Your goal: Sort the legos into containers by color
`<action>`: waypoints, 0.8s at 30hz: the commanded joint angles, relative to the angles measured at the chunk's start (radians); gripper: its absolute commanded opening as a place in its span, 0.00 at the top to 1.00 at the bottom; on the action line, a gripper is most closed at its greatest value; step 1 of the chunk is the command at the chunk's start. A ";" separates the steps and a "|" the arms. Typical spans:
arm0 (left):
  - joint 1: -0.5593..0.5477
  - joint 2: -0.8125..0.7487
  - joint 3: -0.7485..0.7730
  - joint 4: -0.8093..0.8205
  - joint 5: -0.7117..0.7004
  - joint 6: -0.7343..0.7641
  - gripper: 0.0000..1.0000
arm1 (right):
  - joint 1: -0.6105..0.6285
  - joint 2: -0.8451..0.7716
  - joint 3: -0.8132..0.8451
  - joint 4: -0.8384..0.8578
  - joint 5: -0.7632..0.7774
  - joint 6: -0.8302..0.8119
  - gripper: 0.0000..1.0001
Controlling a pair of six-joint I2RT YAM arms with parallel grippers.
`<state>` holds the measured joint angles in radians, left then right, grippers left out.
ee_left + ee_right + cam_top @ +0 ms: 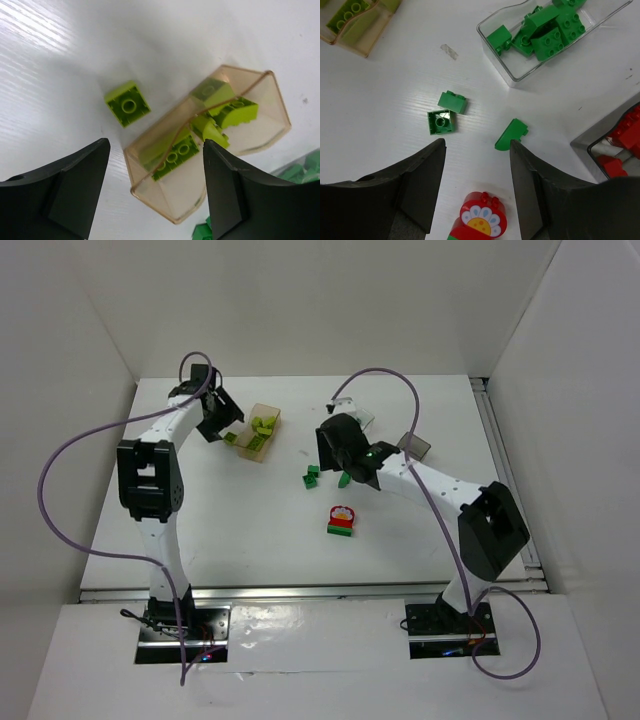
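**A:** Where do we have our left gripper (pixel 155 160)?

**B:** Its jaws are spread with nothing between them. It hangs above the lime brick (pixel 127 103), which lies hollow side up on the white table (pixel 60 60), just beside the amber tub (pixel 175 202) and not touching it.

**A:** How do we take it well?

**B:** We'd centre over it and turn the wrist so the fingers meet two flat opposite walls, not the corners. That glossy, hard plastic would likely squirt out of a skewed pinch. Then we lift above the tub's thin see-through wall and let go over the lime pieces (pixel 175 152) already inside.

**A:** And our right gripper (pixel 477 150)?

**B:** It is partly spread and holds nothing. Ahead of it two square green bricks (pixel 452 102) lie close together, one with its hollow side up. A curved green piece (pixel 511 134) lies near them.

**A:** So where do those go?

**B:** The clear tub (pixel 495 57) beyond holds green ones. The grey tub (pixel 580 145) at the right holds red bricks (pixel 625 132). A rounded red flower piece (pixel 482 217) sits loose on the table, not yet sorted.
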<state>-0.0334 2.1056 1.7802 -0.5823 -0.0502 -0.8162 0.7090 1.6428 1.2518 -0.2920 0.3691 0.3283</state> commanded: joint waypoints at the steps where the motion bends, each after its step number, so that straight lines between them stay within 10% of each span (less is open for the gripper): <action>1: 0.015 0.053 0.030 -0.024 -0.036 -0.052 0.17 | -0.003 0.018 0.060 -0.022 -0.012 0.002 0.38; 14: 0.015 0.175 0.104 -0.062 -0.108 -0.116 0.22 | -0.003 0.078 0.090 -0.032 -0.039 0.002 0.38; 24: 0.004 0.121 0.093 -0.097 -0.166 -0.093 0.55 | -0.003 0.097 0.100 -0.041 -0.039 0.002 0.38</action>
<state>-0.0257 2.2772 1.8656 -0.6514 -0.1829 -0.9192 0.7086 1.7329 1.3033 -0.3279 0.3267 0.3283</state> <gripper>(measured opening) 0.469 0.616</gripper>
